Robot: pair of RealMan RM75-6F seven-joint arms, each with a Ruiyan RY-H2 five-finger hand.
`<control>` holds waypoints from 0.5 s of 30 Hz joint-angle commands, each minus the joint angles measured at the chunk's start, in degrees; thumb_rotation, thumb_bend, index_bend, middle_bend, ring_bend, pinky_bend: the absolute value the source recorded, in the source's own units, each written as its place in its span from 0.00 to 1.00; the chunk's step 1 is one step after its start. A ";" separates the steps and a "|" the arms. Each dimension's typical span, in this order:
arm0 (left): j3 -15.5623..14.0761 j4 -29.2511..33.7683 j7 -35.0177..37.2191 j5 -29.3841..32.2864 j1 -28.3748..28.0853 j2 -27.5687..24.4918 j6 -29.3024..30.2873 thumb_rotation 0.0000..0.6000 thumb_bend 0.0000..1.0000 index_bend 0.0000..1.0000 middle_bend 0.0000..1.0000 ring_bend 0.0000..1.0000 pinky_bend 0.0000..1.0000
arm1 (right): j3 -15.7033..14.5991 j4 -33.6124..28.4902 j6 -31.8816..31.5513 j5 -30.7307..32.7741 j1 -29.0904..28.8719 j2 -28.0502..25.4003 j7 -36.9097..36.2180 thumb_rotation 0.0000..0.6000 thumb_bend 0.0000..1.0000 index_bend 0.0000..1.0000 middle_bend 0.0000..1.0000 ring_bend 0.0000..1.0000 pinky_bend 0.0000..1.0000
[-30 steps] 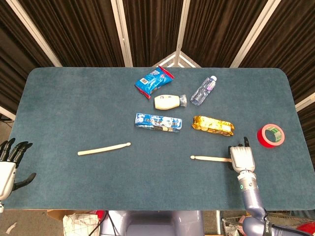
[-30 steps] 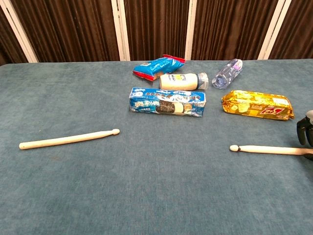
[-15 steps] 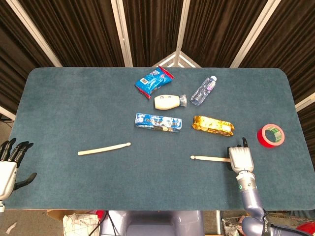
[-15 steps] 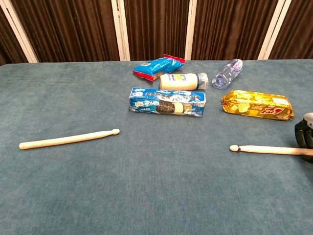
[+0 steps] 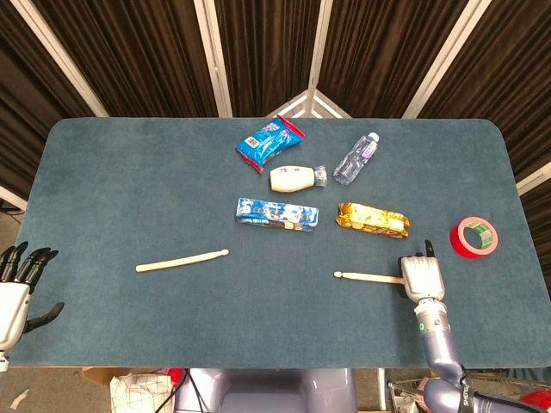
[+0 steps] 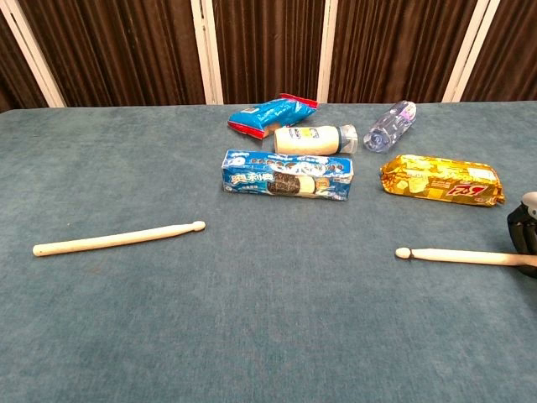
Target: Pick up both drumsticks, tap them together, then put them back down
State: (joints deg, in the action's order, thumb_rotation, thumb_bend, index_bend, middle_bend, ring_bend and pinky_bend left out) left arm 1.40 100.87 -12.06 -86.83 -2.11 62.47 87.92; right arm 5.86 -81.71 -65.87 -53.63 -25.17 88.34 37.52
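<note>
Two pale wooden drumsticks lie on the blue table. The left drumstick lies alone at the front left, its tip pointing right. The right drumstick lies at the front right, its tip pointing left. My right hand covers its butt end, fingers curled around the stick, which still rests on the cloth. My left hand hangs over the table's left front corner, fingers spread, holding nothing; only the head view shows it.
Behind the sticks lie a blue cookie pack, a gold snack pack, a white bottle, a clear water bottle and a blue-red bag. A red tape roll sits right of my right hand.
My right hand has stayed in place over the butt of the right drumstick, and the stick has barely moved. The left hand and left drumstick have not moved.
</note>
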 commanded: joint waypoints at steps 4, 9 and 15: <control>0.03 0.08 -0.15 0.07 0.03 0.07 0.08 1.00 0.28 0.19 0.15 0.00 0.00 | -0.06 0.35 0.30 0.00 -0.14 -0.05 0.10 1.00 0.33 0.59 0.53 0.37 0.04; 0.00 0.11 -0.23 0.02 0.05 0.07 0.10 1.00 0.28 0.19 0.15 0.00 0.00 | -0.20 -0.01 0.70 0.34 -0.41 -0.36 0.95 1.00 0.33 0.59 0.53 0.37 0.04; -0.08 0.17 -0.24 -0.10 0.12 0.00 0.20 1.00 0.28 0.19 0.15 0.00 0.00 | -0.26 -0.10 0.61 0.36 -0.60 -0.25 1.45 1.00 0.34 0.63 0.53 0.38 0.04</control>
State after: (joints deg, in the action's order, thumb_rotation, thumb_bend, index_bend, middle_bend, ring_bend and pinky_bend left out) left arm 1.32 101.04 -12.31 -86.93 -2.00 62.47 88.11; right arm 5.60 -81.81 -65.27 -53.28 -25.76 88.08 38.96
